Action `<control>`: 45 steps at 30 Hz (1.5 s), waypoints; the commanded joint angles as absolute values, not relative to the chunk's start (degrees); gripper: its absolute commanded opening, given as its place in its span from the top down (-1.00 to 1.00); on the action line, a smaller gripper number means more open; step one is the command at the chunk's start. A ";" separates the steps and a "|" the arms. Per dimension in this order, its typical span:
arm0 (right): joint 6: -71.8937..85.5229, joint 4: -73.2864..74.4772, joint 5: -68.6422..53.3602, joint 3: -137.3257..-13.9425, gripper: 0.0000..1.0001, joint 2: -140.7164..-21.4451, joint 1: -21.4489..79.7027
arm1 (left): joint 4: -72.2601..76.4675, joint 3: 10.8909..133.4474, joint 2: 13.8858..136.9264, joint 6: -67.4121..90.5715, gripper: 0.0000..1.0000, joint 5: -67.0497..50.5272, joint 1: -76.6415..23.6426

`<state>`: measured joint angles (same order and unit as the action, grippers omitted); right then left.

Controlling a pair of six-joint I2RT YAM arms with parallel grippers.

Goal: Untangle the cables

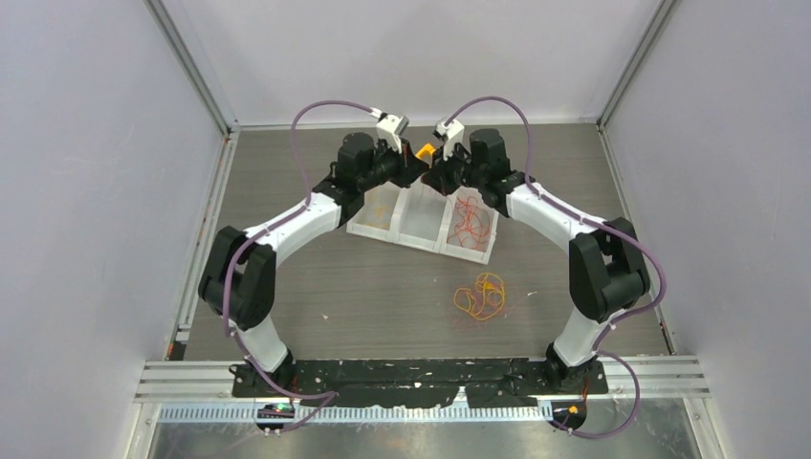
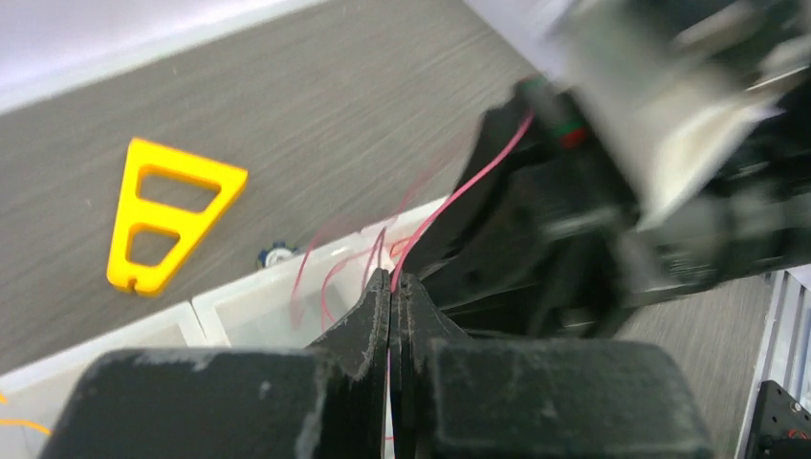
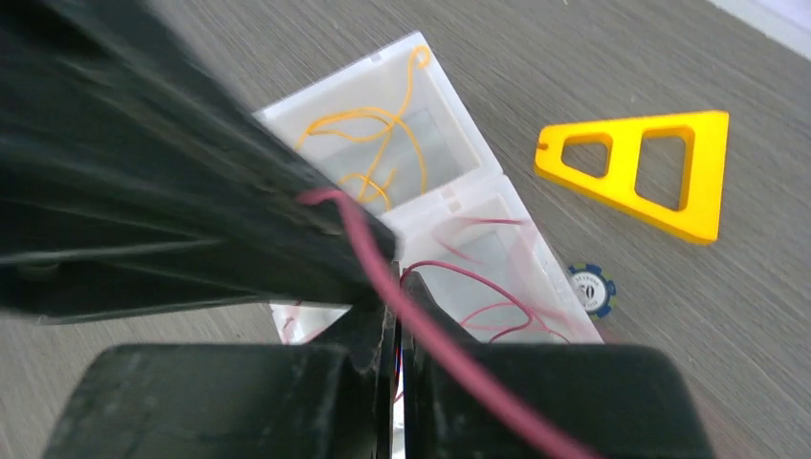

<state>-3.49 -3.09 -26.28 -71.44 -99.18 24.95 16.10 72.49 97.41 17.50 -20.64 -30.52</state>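
Both grippers meet tip to tip above the far side of the white three-compartment tray [image 1: 402, 237]. My left gripper [image 1: 419, 174] is shut on a thin red cable [image 2: 449, 201]; its jaws [image 2: 390, 279] are pressed together, and the cable runs taut up to the right gripper's black body. My right gripper [image 1: 435, 179] is shut [image 3: 395, 306] on the same kind of red cable [image 3: 411, 301], which crosses over its fingers. More red cable loops [image 3: 488, 277] lie in the tray compartment below. An orange and yellow cable tangle [image 1: 481, 296] lies on the table in front of the tray.
The tray's left compartment holds an orange cable [image 3: 383, 143], and the right compartment holds red cables [image 1: 469, 225]. A yellow triangular plastic piece [image 3: 641, 172] and a blue poker chip [image 3: 590, 287] lie on the table behind the tray. Grey walls enclose the table.
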 commanded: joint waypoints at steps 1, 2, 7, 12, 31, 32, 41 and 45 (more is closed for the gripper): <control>-1.63 -8.26 -28.87 -74.91 0.89 -93.36 25.39 | 23.92 70.19 99.57 22.19 1.00 -22.83 -29.95; -1.53 -7.82 -29.30 -74.32 0.89 -92.65 25.26 | 24.02 70.07 100.19 23.13 1.00 -22.87 -30.05; -2.67 -2.27 -31.95 -71.81 0.89 -87.47 23.72 | 19.90 69.40 102.22 22.19 1.00 -16.84 -29.96; -2.92 1.68 -34.21 -72.13 0.89 -85.24 22.07 | 8.81 72.68 104.81 18.13 1.00 -10.97 -30.21; 3.77 -3.43 -35.60 -81.19 0.89 -84.78 18.93 | -7.97 82.57 113.05 11.15 1.00 -12.42 -37.48; 3.73 -3.43 -35.91 -81.05 0.89 -84.59 18.73 | -7.21 82.84 113.27 13.13 1.00 -14.59 -37.01; 5.36 -4.77 -38.18 -80.10 0.89 -84.54 18.72 | -10.45 83.82 110.45 17.07 0.67 -14.44 -34.96; 6.80 -5.50 -38.62 -79.65 0.89 -84.84 18.72 | -5.75 80.57 105.76 16.27 -0.03 -17.93 -34.85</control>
<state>4.71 -1.80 -37.15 -79.40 -85.58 18.74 -9.74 81.62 113.47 15.84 -13.80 -34.85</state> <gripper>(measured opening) 0.060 0.379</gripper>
